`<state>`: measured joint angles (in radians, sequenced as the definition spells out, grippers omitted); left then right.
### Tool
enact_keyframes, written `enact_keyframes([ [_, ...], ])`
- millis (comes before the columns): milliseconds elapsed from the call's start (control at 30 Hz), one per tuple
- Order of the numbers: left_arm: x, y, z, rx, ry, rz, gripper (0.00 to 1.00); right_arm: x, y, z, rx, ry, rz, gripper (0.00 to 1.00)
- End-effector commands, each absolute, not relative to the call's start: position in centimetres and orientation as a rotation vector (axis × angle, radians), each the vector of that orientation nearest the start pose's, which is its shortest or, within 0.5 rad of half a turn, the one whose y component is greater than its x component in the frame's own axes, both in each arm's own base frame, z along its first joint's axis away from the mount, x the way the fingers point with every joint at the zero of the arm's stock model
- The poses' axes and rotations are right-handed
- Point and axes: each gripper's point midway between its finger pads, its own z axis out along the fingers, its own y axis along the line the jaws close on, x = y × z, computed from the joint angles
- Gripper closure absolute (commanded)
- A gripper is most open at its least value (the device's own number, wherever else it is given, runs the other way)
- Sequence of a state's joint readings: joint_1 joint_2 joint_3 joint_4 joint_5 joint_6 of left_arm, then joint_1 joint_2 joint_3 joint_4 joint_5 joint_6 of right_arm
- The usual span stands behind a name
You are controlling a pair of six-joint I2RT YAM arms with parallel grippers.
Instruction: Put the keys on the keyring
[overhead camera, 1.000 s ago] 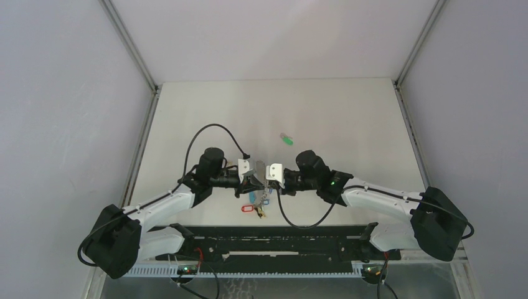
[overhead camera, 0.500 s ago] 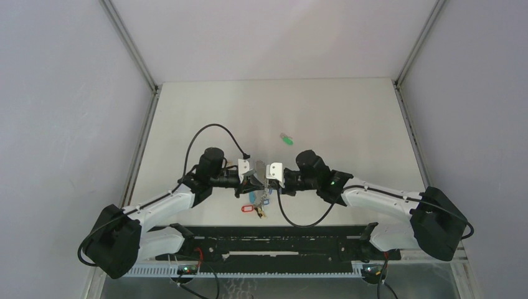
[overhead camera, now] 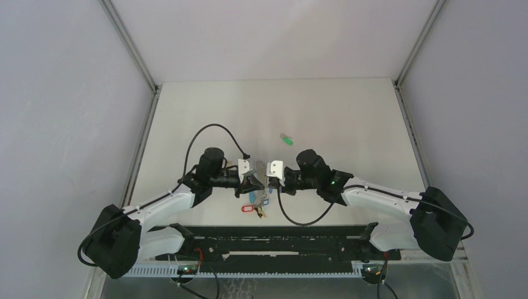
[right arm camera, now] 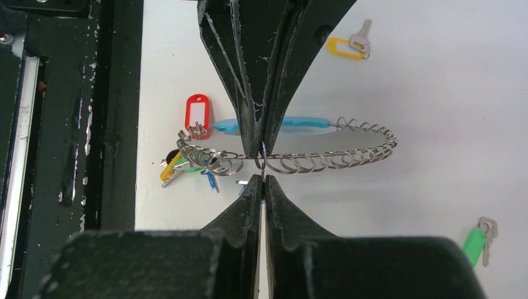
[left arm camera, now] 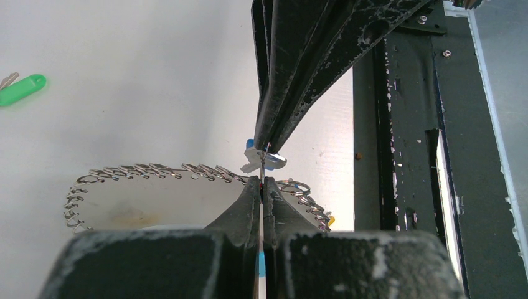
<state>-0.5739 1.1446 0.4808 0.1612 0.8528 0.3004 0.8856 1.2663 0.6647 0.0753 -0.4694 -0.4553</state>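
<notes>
- A pale counter (overhead camera: 348, 118) fills the middle of the overhead view, boxed in by grey walls (overhead camera: 62, 93). A black rail (left arm camera: 398, 124) runs along its near edge, where the two arms are mounted.
- The arms reach in from either side and their fingertips meet tip to tip near the middle of the counter's near half.
- The keyring (right arm camera: 324, 161) sits between the two arms as a flat oval of thin wire. A row of small silver loops is strung along one arc and a turquoise sleeve (right arm camera: 299, 124) covers the opposite arc. It is held above the counter.
- The left gripper (left arm camera: 261, 185) is closed. It reaches across the sleeve, and the looped wire runs straight into its pinched tips.
- The right gripper (right arm camera: 263, 180) has its fingers pressed together, touching or nearly touching the left one's tips.
- A small pale metal piece (left arm camera: 264, 159) with a blue bit lies right at the right gripper's tips. I cannot tell whether it is pinched there.
- A red tag (right arm camera: 197, 116) and a bunch of small yellow, black and blue pieces (right arm camera: 180, 169) gather at the end of the keyring nearest the rail.
- The green key (right arm camera: 476, 242) lies on the counter, well apart from the keyring.
- The yellow key (right arm camera: 346, 46) lies apart on the counter too, with its silver blade pointing roughly along the rail.
</notes>
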Motion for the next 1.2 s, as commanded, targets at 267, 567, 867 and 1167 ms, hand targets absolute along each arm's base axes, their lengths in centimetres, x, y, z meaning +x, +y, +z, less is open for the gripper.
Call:
enact_keyframes([
  [267, 18.5, -27.5, 14.9, 1.344, 1.429, -1.043, 1.0, 19.0, 33.4, 14.6, -1.476, 1.413, 0.765, 1.0],
  [567, 18.4, -27.5, 14.9, 1.343, 1.427, -1.045, 1.0, 18.8, 33.6, 14.5, -1.478, 1.413, 0.782, 1.0],
  [867, 18.3, -27.6, 15.0, 1.34, 1.419, -1.055, 1.0, 18.7, 33.9, 14.8, -1.468, 1.403, 0.807, 1.0],
  [1167, 18.4, -27.7, 15.2, 1.331, 1.41, -1.052, 1.0, 18.4, 34.5, 15.1, -1.465, 1.394, 0.852, 1.0],
])
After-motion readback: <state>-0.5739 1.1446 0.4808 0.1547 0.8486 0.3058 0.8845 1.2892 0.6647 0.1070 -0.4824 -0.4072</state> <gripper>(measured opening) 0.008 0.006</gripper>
